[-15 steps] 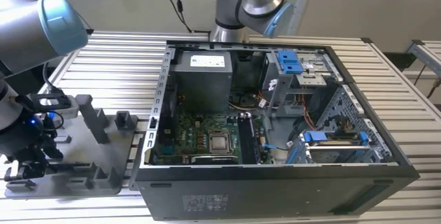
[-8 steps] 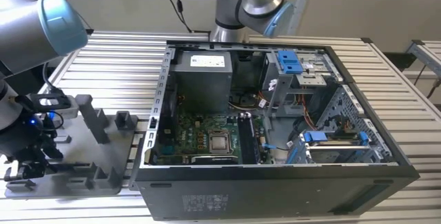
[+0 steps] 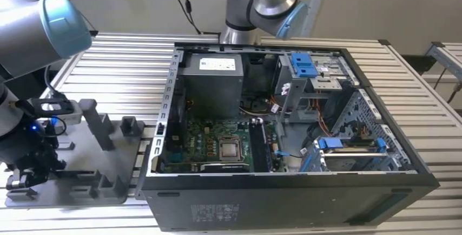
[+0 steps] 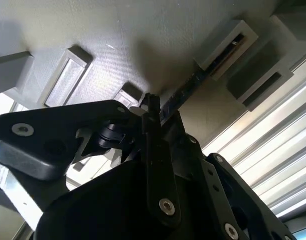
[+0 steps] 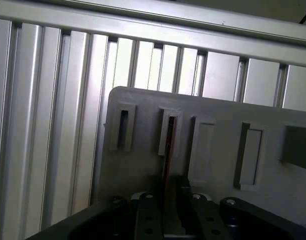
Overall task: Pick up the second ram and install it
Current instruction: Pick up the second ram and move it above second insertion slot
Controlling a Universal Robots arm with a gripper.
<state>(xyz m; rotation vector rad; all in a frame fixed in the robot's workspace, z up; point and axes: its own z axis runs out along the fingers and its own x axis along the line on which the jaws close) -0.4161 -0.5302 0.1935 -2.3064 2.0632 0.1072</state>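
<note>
Dark second ram [image 5: 166, 150], edge-on, runs lengthwise from the tool [image 5: 166, 196] grasping it into a grey slot [image 5: 178, 134].

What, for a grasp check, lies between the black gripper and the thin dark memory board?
Nothing: in both wrist views the thin dark memory board reaches into the black gripper.

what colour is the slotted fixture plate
The fixture plate is grey; first wrist view shows it best.
</note>
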